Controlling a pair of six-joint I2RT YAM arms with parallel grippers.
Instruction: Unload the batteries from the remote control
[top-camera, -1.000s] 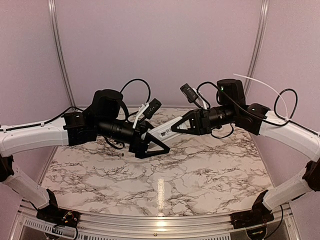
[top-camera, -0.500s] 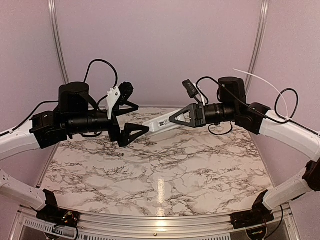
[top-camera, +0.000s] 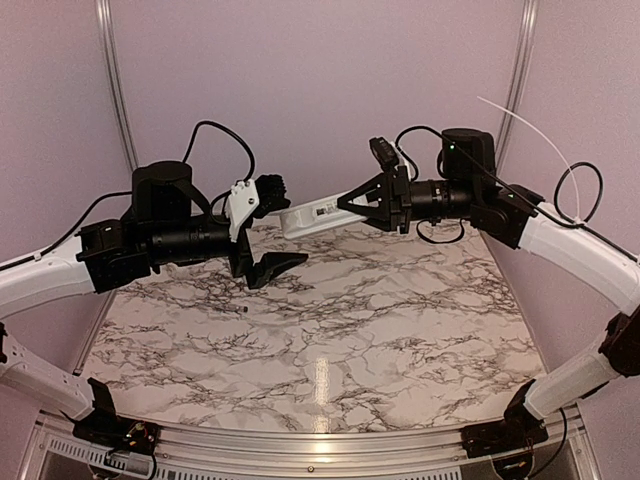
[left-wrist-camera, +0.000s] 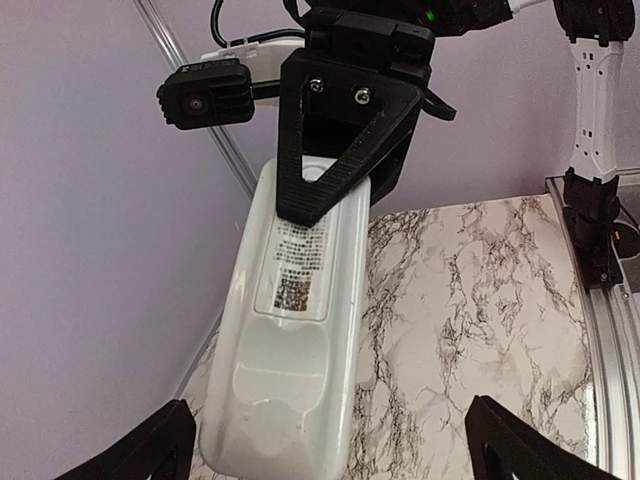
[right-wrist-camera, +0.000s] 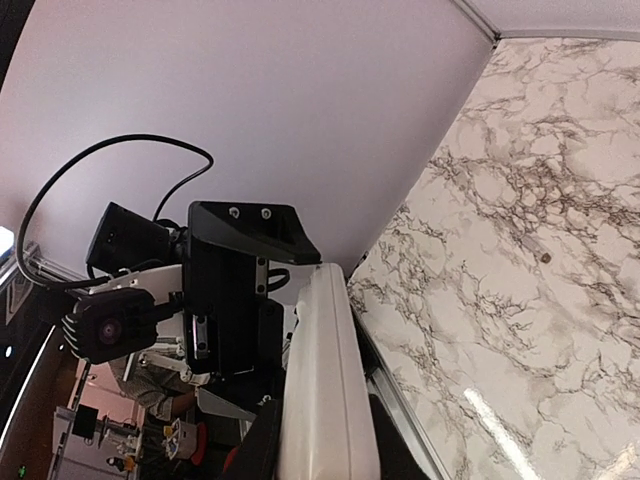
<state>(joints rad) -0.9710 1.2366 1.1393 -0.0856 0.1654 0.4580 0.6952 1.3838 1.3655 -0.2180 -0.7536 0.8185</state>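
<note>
Above the table, the right gripper clamps one end of the remote control, its long axis aiming the free end between the spread, empty jaws of the left gripper.

Top cam sits high behind both arm bases, looking forward and down over the whole marble table toward the back wall, so it's the far-off wide shot. Left wrist cam points away from its arm and is really close on the remote control, with the right arm's camera staring straight back at it. Right wrist cam is just as tight on that remote from the opposite end, catching the left arm's camera. All three share the remote plus some table.
</note>
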